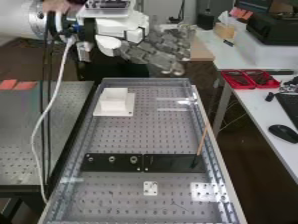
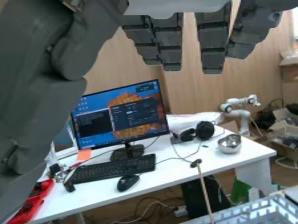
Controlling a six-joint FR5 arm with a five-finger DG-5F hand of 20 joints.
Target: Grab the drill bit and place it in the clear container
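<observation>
The hand (image 1: 158,49) is above the bench's far end, fingers straight and apart, nothing between them. In the wrist view the hand's fingers (image 2: 214,42) hang straight, the thumb large beside them. I cannot tell which item is the drill bit; small round pieces (image 1: 112,159) sit in a black plate (image 1: 100,162). A thin wooden stick (image 1: 202,139) with a dark end leans over the black strip's right part; the wrist view has a similar stick (image 2: 205,190). Pale, see-through shapes (image 1: 174,104) near the far right may be the clear container; its outline is unclear.
A white square block (image 1: 114,101) sits on the perforated bench (image 1: 143,135), left of centre at the far end. Clear raised edges run around the bench. A small white plate (image 1: 150,188) lies nearer. On the side table (image 1: 266,107) are red trays (image 1: 251,79) and a mouse (image 1: 284,133).
</observation>
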